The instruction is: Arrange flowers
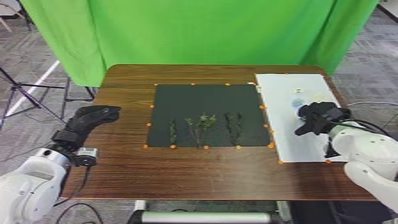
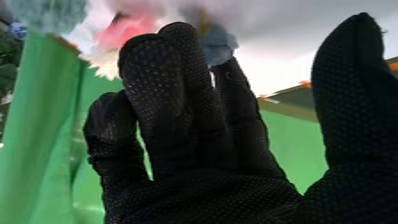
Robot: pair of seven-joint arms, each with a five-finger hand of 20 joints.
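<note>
My right hand (image 1: 322, 116) is over the white sheet (image 1: 306, 142) at the right side of the table. A small pale, bluish object (image 1: 298, 98) sits just beyond it; I cannot tell what it is. In the right wrist view my right hand (image 2: 191, 135) is open, fingers straight and thumb apart. Blurred pink (image 2: 126, 31), cream (image 2: 105, 62) and blue-grey (image 2: 218, 45) blooms show around its fingertips. Several thin plant stems lie on the dark mat (image 1: 240, 95), among them a leafy green sprig (image 1: 205, 121). My left hand (image 1: 96, 115) hovers open by the table's left edge.
The brown wooden table (image 1: 178, 175) carries the mat and the sheet, both with small orange markers along their edges. A green curtain (image 1: 213, 35) hangs behind the far edge. Black tripod legs (image 1: 28, 102) stand on the floor at the left.
</note>
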